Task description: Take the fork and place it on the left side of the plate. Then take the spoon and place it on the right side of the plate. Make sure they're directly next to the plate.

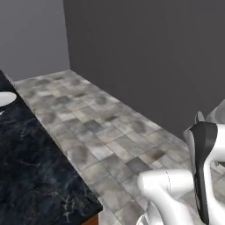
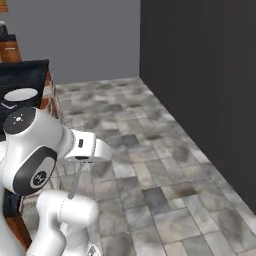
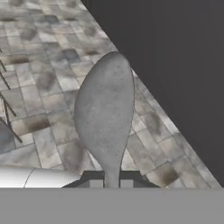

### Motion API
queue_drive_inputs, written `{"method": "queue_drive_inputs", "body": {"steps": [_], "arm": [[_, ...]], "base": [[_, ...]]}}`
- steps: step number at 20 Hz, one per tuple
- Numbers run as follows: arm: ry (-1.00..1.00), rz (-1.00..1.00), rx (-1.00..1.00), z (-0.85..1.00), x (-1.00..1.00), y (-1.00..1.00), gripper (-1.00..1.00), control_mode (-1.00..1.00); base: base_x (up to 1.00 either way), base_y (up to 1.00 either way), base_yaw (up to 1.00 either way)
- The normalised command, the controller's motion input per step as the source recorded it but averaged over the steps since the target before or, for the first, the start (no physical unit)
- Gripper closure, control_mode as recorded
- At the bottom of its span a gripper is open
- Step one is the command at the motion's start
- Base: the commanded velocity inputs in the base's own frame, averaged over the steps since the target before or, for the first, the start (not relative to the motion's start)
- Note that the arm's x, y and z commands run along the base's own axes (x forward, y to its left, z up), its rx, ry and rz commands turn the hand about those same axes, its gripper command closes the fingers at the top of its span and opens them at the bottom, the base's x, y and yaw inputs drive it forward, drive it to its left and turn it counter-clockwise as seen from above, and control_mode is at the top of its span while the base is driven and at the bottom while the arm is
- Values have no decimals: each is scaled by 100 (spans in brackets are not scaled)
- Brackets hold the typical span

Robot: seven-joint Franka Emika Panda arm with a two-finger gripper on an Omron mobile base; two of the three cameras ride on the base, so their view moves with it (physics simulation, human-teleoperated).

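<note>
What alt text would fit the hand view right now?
The gripper is shut on the slim handle of the silver-grey spoon, whose oval bowl rises up the middle of the picture. Behind it lie a grey tiled floor and a dark wall.

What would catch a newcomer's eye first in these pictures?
The spoon looms in the hand view, its oval bowl standing up from the shut gripper over the tiled floor. In the right base view the arm hangs over that floor, with the plate on the dark counter at far left.
</note>
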Motion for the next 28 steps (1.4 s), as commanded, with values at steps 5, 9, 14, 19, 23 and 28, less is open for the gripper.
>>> {"method": "queue_drive_inputs", "body": {"steps": [5,9,14,19,23,28], "arm": [[0,0,0,0,0,0,100,100],[0,0,0,0,0,0,100,100],[0,0,0,0,0,0,100,100],[0,0,0,0,0,0,100,100],[0,0,0,0,0,0,100,100],[0,0,0,0,0,0,100,100]], "base": [[100,-18,45],[100,-31,45],[100,-44,43],[100,-60,40],[100,-58,39],[100,-53,42]]}}
